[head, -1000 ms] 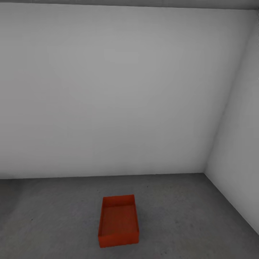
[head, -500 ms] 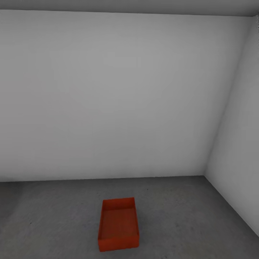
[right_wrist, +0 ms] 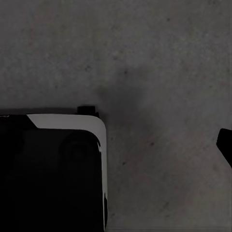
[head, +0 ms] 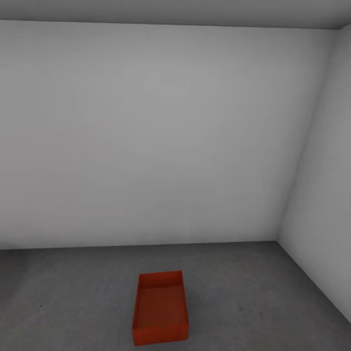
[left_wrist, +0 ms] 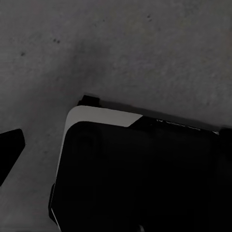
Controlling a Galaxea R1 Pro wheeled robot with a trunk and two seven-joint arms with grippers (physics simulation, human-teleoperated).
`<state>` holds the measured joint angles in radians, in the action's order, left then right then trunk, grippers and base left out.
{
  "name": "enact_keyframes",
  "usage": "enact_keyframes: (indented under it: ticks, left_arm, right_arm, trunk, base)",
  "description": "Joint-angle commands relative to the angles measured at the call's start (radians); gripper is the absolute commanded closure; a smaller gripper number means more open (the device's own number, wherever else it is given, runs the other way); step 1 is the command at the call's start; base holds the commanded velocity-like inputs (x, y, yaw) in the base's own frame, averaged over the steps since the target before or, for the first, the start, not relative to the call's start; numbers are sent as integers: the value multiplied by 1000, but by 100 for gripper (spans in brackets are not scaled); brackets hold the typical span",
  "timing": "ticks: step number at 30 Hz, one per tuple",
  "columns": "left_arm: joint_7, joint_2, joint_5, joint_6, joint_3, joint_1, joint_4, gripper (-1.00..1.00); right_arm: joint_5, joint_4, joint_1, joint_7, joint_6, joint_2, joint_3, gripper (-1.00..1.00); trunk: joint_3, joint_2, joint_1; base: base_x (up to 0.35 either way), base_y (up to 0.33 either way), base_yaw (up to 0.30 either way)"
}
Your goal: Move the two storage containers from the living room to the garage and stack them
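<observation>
From the head we see one orange-red storage container [head: 161,308] sitting open-side up on the garage's concrete floor [head: 253,297] near the corner of the white walls [head: 161,131], while each wrist view gives us dark robot bodywork [left_wrist: 140,176] over that floor, so we cannot tell either end effector's opening.
</observation>
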<state>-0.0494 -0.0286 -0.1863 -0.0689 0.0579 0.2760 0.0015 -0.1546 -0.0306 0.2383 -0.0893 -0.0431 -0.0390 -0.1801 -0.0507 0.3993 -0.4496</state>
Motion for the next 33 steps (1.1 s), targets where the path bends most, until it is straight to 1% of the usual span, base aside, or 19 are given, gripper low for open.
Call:
enact_keyframes:
  ticks: [1,4,11,17,23,27,33]
  left_arm:
    - [-3,3,-5,-2,6,-4,0,-100]
    - [-3,4,-5,-2,6,-6,0,-100]
    - [-3,4,-5,0,7,-7,0,-100]
    - [-3,3,-5,27,6,-9,0,-100]
    - [-3,1,-5,32,5,-9,0,-100]
    - [-4,1,-5,34,6,-9,0,-100]
    - [-11,1,-5,59,6,-9,0,-100]
  right_arm:
    - [-8,-3,0,-1,-6,-2,-9,-100]
    - [-8,-3,0,-1,-7,-6,-10,-100]
    - [-6,-3,0,-6,-11,-3,-11,-100]
    - [-13,-3,0,-12,-8,-3,-9,-100]
    - [-16,-3,0,-2,-4,-1,-8,-100]
    - [-17,-3,0,-2,-5,-7,-7,-100]
    - [-16,-3,0,-1,-8,-7,-8,-100]
  trunk:
    - [0,1,0]
    - [0,1,0]
    - [0,1,0]
    - [-1,1,0]
    - [-4,1,0]
    - [-7,1,0]
    - [-10,1,0]
  base:
    - [0,0,0]
    - [0,0,0]
    - [0,0,0]
    - [0,0,-25]
    - [0,0,-212]
    - [0,0,-265]
    - [0,0,-279]
